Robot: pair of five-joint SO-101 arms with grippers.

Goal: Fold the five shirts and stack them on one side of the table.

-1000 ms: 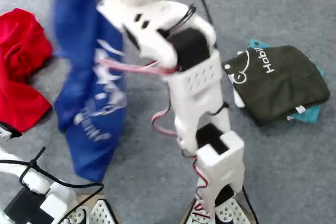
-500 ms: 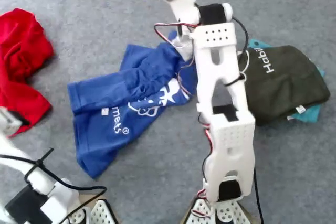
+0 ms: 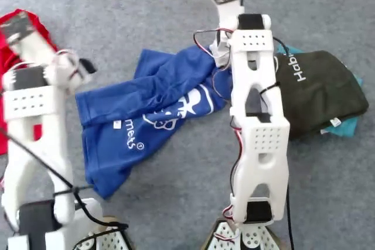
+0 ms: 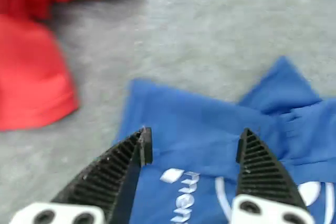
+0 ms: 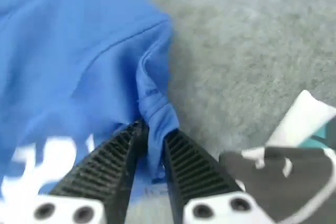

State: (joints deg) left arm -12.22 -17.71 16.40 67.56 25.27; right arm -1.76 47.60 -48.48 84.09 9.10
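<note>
Right gripper, jaws nearly together, pinches a fold of the blue shirt at its 1 o'clock corner; left gripper, jaws wide apart, hovers over its 9 o'clock edge, empty. We judge spreading comes next: we would clamp that edge, then draw both ends apart and flat before folding toward the stack at 3 o'clock.

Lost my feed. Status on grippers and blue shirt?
Right gripper shut on blue shirt. Left gripper open over its edge. Shirt lies unfolded. Dark shirt close beside.
</note>
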